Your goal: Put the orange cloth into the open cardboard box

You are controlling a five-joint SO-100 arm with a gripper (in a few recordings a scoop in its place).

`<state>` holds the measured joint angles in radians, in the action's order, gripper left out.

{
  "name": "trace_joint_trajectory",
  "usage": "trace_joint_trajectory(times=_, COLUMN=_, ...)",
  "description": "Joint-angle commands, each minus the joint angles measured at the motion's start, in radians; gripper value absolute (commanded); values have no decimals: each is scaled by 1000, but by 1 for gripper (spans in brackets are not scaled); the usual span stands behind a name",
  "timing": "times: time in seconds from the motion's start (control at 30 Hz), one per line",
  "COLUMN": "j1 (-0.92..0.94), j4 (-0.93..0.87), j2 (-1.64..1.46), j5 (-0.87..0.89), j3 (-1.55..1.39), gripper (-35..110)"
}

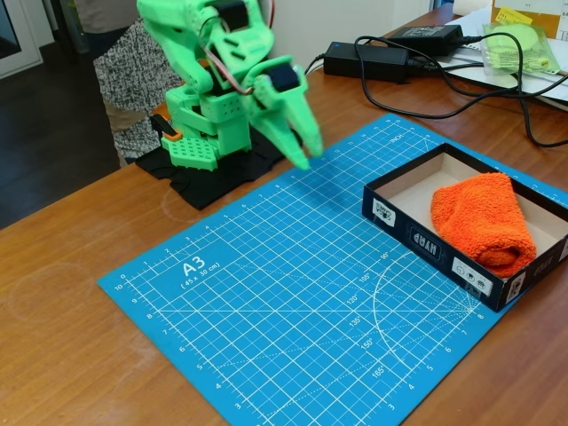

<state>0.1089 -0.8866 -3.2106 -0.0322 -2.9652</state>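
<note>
One fixed view. Orange cloth (484, 222) lying inside the open cardboard box (417, 238), folded bundle, resting toward the box's right half, one end up against the near wall by the white labels. Bare beige floor visible in the box's left part. Box sitting on the right edge of the blue gridded mat (284, 302), partly overhanging onto the wooden table (62, 337).

Green arm folded back near its base on a black pad (213, 182) at the mat's far left edge. Gripper (302, 142) pointing down, tips hovering well above the mat's far edge, well apart from the box. Fingers slightly apart, nothing between them; slightly blurred.

Behind: two black power bricks (368, 58) with cables trailing across the table, pale green bagged item (519, 40) at top right. Person in patterned clothing (133, 80) standing behind the arm at top left.
</note>
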Motion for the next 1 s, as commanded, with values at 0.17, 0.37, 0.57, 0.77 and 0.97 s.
trace_joint_trajectory(times=0.17, j1=23, j4=-6, j2=-164, j5=-8, j3=-170, gripper=16)
trace_joint_trajectory(times=0.37, j1=51, j4=-3, j2=-164, j5=21, j3=-172, gripper=14)
trace_joint_trajectory(times=0.57, j1=29, j4=-6, j2=-164, j5=-5, j3=-172, gripper=12)
trace_joint_trajectory(times=0.77, j1=66, j4=-6, j2=-164, j5=32, j3=-172, gripper=9)
trace_joint_trajectory(times=0.97, j1=31, j4=-6, j2=-164, j5=0, j3=-172, gripper=9)
